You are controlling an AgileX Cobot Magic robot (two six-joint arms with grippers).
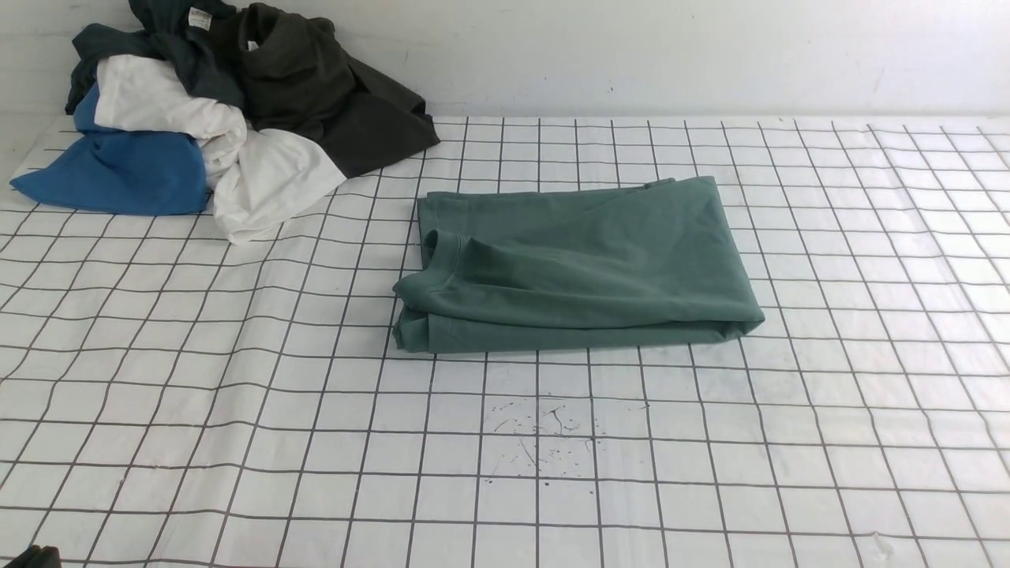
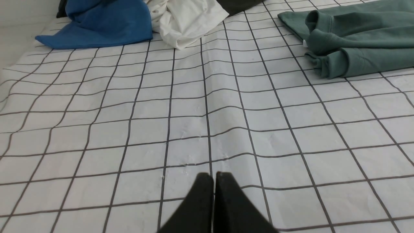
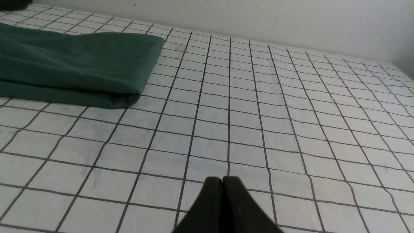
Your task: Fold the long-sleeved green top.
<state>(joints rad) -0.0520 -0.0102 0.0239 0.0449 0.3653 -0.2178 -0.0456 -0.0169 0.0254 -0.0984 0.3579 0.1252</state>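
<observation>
Front view: folded green top point(image 1: 580, 264) lying near the middle of the gridded table cover point(image 1: 237, 410), a flat rectangular bundle with the ribbed neck turned toward the left edge and layered folds stacked along the near side. Neither claw clearly seen here; only a dark scrap at the bottom left corner, too little to identify. Heap of other clothes at the far left corner, well apart from the top: blue cloth point(image 1: 118, 170), white cloth point(image 1: 252, 173), dark olive-black garment point(image 1: 331, 95), dark teal garment point(image 1: 170, 39) with a white neck label.

Left wrist view: left claw point(image 2: 213, 176) clenched, black tips pressed together, holding nothing, above bare grid. Green top point(image 2: 355, 42) well apart from it, across several squares; neck ribbing and a rolled fold facing this camera. Blue cloth point(image 2: 103, 22) and white cloth point(image 2: 187, 19) farther off.

Right wrist view: right claw point(image 3: 222, 179) clenched too, tips touching, empty, over bare cover. Green top point(image 3: 77, 64) well apart, its rounded folded corner nearest the claw, smooth upper face with soft creases, layers showing along the edge. Pale wall point(image 3: 291, 19) behind the table.
</observation>
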